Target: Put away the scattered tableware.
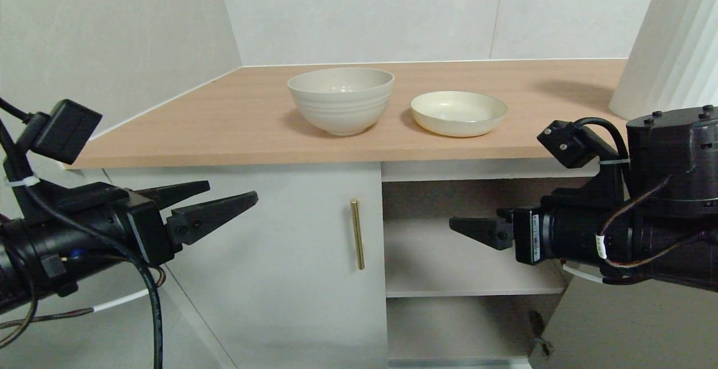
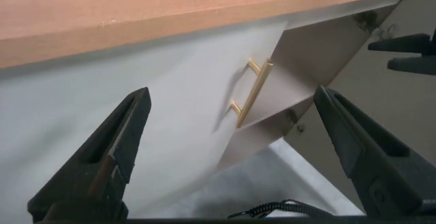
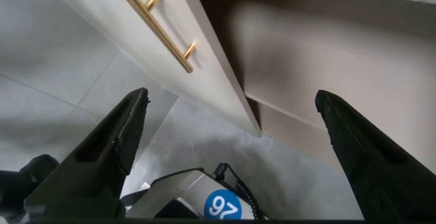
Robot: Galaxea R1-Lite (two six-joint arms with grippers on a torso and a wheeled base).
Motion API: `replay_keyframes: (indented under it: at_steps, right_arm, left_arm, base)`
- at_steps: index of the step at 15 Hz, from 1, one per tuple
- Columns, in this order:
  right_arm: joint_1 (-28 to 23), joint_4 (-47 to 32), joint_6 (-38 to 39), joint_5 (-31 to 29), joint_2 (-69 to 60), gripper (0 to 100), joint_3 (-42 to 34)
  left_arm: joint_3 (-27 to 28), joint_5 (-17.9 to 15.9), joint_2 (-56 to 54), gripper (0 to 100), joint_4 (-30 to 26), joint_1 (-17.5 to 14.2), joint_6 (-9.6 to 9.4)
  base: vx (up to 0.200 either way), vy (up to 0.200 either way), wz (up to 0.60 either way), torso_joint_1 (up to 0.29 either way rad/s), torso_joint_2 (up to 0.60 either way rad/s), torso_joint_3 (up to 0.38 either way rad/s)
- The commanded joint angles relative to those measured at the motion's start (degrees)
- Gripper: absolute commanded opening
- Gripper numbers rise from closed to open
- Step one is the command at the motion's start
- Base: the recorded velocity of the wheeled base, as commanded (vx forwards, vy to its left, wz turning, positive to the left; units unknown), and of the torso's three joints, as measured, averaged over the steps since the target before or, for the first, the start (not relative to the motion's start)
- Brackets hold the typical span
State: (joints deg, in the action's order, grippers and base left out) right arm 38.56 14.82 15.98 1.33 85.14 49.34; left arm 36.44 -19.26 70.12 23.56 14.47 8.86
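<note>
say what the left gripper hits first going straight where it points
The open left gripper would likely meet the closed white cabinet door near its gold bar handle; depth is unclear.

One number could be read: "97", in white figures on a round blue sticker [image 3: 223, 205]. The sticker sat on a pale grey, rounded, glossy casing [image 3: 178, 191] in the right wrist view. It was partly cut off at the edge of the view, so any further print beside the figures could not be told. In the head view, a narrow white label [image 1: 535, 238] stood on the black cylindrical housing [image 1: 566, 234] just behind the right gripper [image 1: 465, 227]. The label carried fine dark lines like a barcode and tiny characters, too small to read. A small white tag [image 1: 601, 245], wrapped round a thin cable farther back on that arm, was equally illegible.
</note>
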Motion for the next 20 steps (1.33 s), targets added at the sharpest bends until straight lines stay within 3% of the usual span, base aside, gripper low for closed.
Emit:
replay_keyframes:
  at_steps: [1, 4, 7, 9, 10, 12, 13, 16, 17, 19, 20]
  right_arm:
    - [0.0, 0.0, 0.0, -0.1, -0.3, 100, 0.1]
    - [-0.1, 0.0, 0.0, -0.3, -0.5, 100, 0.1]
    - [-0.9, 0.1, -0.3, -0.3, -0.8, 100, 0.0]
    - [-0.9, 0.1, -1.4, -0.4, -1.0, 100, -0.4]
    - [-0.9, 0.1, -1.5, -0.4, -1.2, 100, -0.6]
    - [-0.9, 0.1, -1.5, -0.4, -1.2, 100, -0.6]
    - [-1.2, 0.1, -1.5, -0.4, -1.2, 100, -0.6]
    - [-1.6, 0.1, -1.5, -0.1, -0.6, 100, -0.6]
    - [-2.1, 0.1, -1.6, 0.1, -0.1, 100, -0.6]
    - [-2.2, 0.1, -1.9, -0.1, 0.8, 100, -0.6]
    - [-2.3, 0.1, -2.6, -0.3, 1.4, 100, -0.6]
  left_arm:
    - [2.7, 0.0, 0.3, 100, -2.9, 0.2, 0.01]
    - [10.0, -0.3, 0.3, 100, -13.6, 0.3, 0.45]
    - [10.4, -0.7, -0.2, 100, -16.4, 1.0, 2.83]
    - [11.5, -1.8, 0.5, 100, -16.3, 3.5, 7.22]
    - [12.1, -4.1, 0.6, 100, -16.4, 4.0, 9.86]
    - [12.8, -7.7, 0.9, 100, -16.3, 3.9, 12.85]
    - [13.1, -8.9, 1.5, 100, -16.2, 3.9, 15.31]
    - [15.6, -8.5, 5.1, 100, -16.2, 3.9, 23.04]
    - [17.2, -8.0, 7.1, 100, -16.4, 3.9, 27.08]
    - [19.5, -4.5, 10.9, 100, -17.1, 3.9, 32.09]
    - [20.7, -1.8, 13.1, 100, -18.4, 3.9, 33.41]
  base:
    - [0.0, 0.0, 0.0, 0.0, 0.0, 0.0]
    - [0.0, 0.0, 0.0, 0.046, -0.23, -0.185]
    - [0.0, 0.0, 0.0, 0.124, -0.35, -0.305]
    - [0.0, 0.0, 0.0, 0.127, -0.54, -0.303]
    - [0.0, 0.0, 0.0, 0.168, -0.47, -0.305]
    - [0.0, 0.0, 0.0, 0.178, -0.45, -0.288]
    - [0.0, 0.0, 0.0, 0.168, -0.47, -0.29]
    - [0.0, 0.0, 0.0, 0.183, -0.46, -0.289]
    - [0.0, 0.0, 0.0, 0.193, -0.48, -0.29]
    - [0.0, 0.0, 0.0, 0.129, -0.32, -0.19]
    - [0.0, 0.0, 0.0, 0.066, -0.14, -0.08]
